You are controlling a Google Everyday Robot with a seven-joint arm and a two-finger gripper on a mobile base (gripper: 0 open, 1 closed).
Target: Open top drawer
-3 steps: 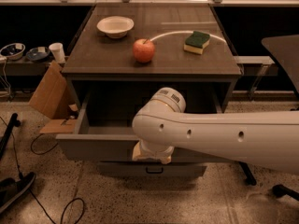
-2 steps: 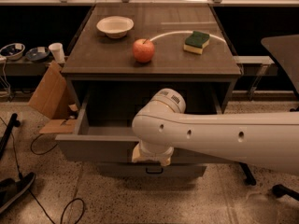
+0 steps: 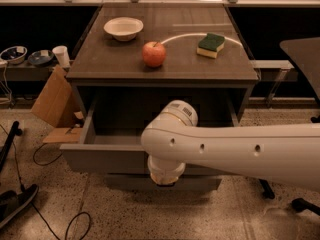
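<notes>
- The top drawer (image 3: 100, 159) is seen pulled well out of the cabinet (image 3: 80, 91). Its wide grey front lies toward 6 o'clock of the cabinet top, and its box is open to view behind it.
- Against the pictures from a second ago, no shift is seen in the drawer front; it stands out as far as it did then.
- The white arm (image 3: 240, 149) is brought in from the 3 o'clock edge of the view and bent down over the middle of the drawer front. Its place is slightly lower in the view than in the earlier pictures.
- The gripper (image 3: 165, 180) is held at 6 o'clock of the rounded wrist, against the outer face of the drawer front near its centre.
- The gripper is almost wholly covered by the wrist, so it cannot be told whether it is wide, narrow or clamped on anything.
- The middle of the drawer front is hidden by the arm.
- A narrower grey drawer front (image 3: 130, 183) is seen just below the top one, at 6 o'clock of it.
- On the cabinet top an apple (image 3: 154, 54) is set near the middle, a white bowl (image 3: 123, 28) at 11 o'clock of it, and a green and yellow sponge (image 3: 210, 44) near 3 o'clock of it. None of the three has moved.
- A piece of cardboard (image 3: 52, 96) is leaned beside the cabinet at its 9 o'clock side.
</notes>
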